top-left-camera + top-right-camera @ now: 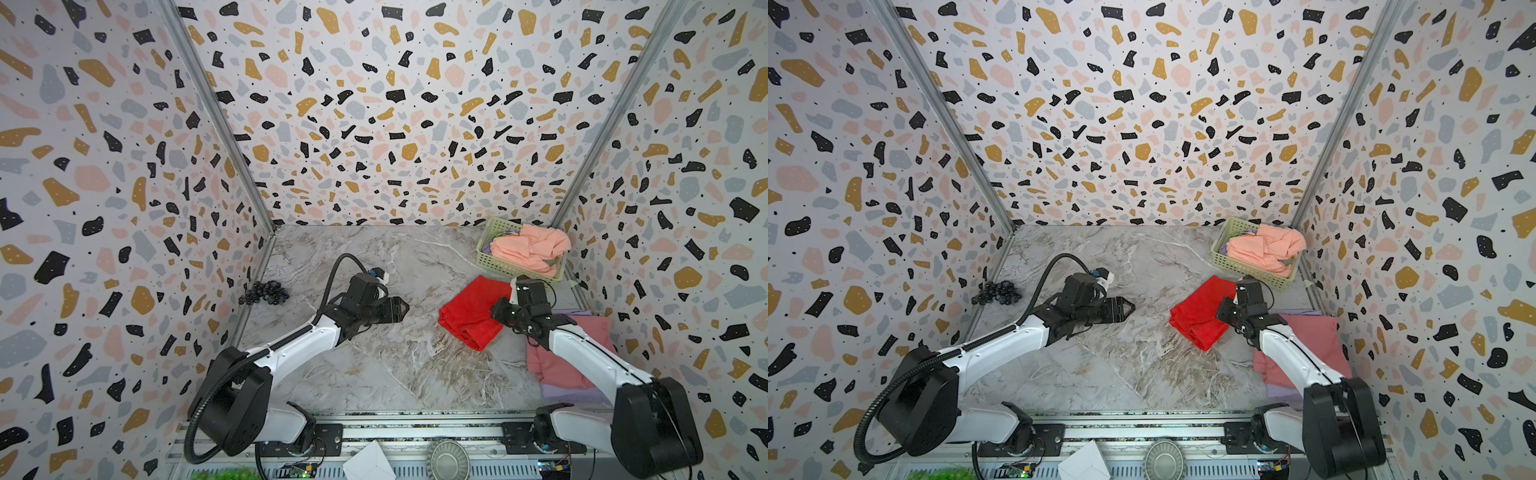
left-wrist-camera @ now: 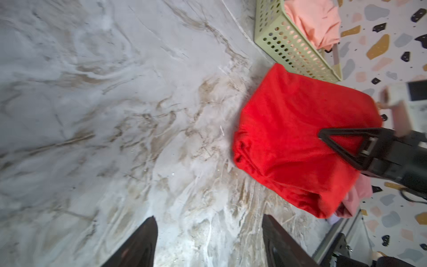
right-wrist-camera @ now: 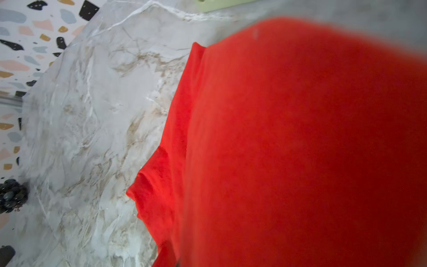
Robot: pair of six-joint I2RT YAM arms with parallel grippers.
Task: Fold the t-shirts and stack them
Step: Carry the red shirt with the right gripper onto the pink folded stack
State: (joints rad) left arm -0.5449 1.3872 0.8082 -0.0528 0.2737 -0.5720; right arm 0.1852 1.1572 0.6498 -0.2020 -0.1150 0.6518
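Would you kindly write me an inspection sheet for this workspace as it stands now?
Surface: marble-look table, mostly bare in the middle.
Job's things: folded red t-shirt on the table; peach t-shirt crumpled in the green basket; pink t-shirt folded on a lavender one at the right edge.
Clutter: cluster of black beads by the left wall.
Hands: left hand open, empty, apart from the red shirt; right hand shut on the red t-shirt's edge.
Cables: black hose loops over the left arm.
Surroundings: speckled walls on three sides.

Left gripper (image 1: 404, 308) fingers (image 2: 138, 245) spread apart; right gripper (image 1: 496, 309) fingers pinched together.
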